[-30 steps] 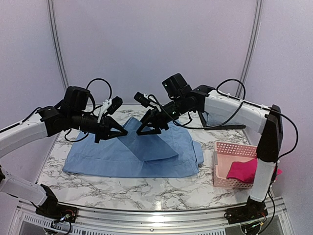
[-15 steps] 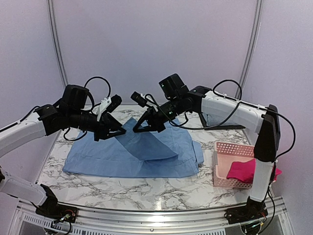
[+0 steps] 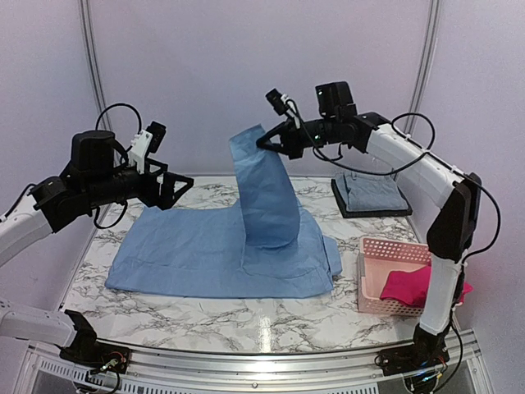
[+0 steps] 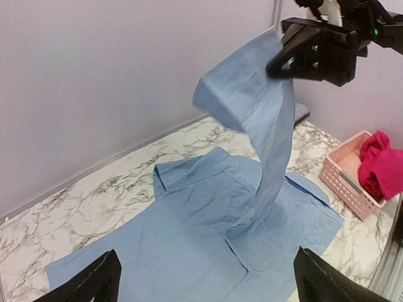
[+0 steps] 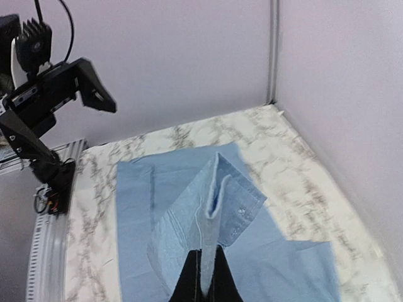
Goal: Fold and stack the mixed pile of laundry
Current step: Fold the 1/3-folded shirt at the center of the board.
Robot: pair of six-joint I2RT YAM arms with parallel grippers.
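The light blue shirt lies spread flat on the marble table. One of its sleeves rises in a tall strip, and my right gripper is shut on the cuff end high above the table. In the right wrist view the cuff sticks out from between the shut fingers. My left gripper hovers wide open over the shirt's left part, holding nothing; both its fingertips frame the shirt. The magenta-red garment sits bunched in the basket.
The pink lattice basket stands at the right front of the table. A dark flat tray with a folded grey-blue cloth on it lies at the back right. Purple walls close in behind.
My left gripper has let go of the sleeve, opened wide and drawn back to the left. My right gripper has closed on the sleeve and lifted it high toward the back.
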